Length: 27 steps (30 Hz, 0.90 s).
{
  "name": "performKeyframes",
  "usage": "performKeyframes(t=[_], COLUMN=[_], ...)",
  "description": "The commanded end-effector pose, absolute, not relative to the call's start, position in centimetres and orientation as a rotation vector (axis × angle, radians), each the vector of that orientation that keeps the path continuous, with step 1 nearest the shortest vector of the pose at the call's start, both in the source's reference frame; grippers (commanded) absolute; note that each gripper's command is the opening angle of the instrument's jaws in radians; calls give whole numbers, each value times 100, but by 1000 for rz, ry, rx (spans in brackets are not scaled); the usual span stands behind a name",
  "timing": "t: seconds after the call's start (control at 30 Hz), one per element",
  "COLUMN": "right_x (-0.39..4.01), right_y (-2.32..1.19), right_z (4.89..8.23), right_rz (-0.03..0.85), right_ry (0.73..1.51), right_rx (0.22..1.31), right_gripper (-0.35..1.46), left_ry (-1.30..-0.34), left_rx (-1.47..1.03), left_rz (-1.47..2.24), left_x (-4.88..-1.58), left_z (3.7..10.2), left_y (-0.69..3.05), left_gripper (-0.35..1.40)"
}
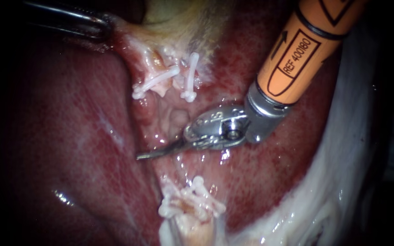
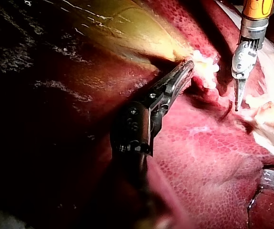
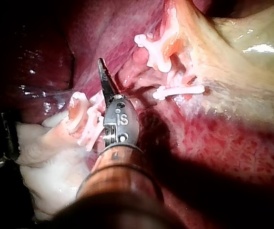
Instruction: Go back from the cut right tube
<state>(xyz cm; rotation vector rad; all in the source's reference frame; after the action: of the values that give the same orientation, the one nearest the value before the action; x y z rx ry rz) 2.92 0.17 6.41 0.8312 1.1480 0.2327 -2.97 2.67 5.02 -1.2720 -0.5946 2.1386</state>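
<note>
between the two clipped stumps of the pale, fleshy cut tube (image 1: pixel 186 224), over dark red liver (image 1: pixel 69 136), my orange-shafted right instrument (image 1: pixel 147 155) lies with its thin blades together, holding nothing and touching neither stump. small white plastic clips (image 1: pixel 189 78) seal both ends. judged limp, slippery, easily torn: nothing to grasp, just clear it. my dark metal left instrument (image 1: pixel 105 28) is clamped on the yellowish gallbladder (image 1: pixel 183 20).
</note>
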Motion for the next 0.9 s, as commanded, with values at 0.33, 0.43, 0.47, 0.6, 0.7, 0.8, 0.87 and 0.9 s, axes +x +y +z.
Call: performKeyframes(t=[0.33,0.43,0.47,0.6,0.7,0.8,0.87,0.9], right_x=[295,295,294,290,279,266,257,249], right_y=[11,11,11,10,6,4,4,4], right_z=[633,634,634,632,622,608,599,593], right_rz=[305,304,304,315,356,312,279,255], right_ry=[1244,1245,1245,1242,1194,1087,1048,1029], right_rx=[858,858,858,843,769,652,584,534], right_gripper=[143,143,143,143,143,143,143,143], left_ry=[-593,-593,-593,-593,-593,-593,-593,-593], left_rx=[-1272,-1272,-1272,-1272,-1272,-1272,-1272,-1272], left_rz=[2139,2139,2139,2139,2139,2139,2139,2139], left_x=[-293,-294,-293,-293,-293,-292,-292,-293], left_z=[506,506,506,506,506,506,506,506], left_y=[269,269,269,269,269,269,269,269], left_gripper=[-35,-35,-35,-35,-35,-35,-35,-35])
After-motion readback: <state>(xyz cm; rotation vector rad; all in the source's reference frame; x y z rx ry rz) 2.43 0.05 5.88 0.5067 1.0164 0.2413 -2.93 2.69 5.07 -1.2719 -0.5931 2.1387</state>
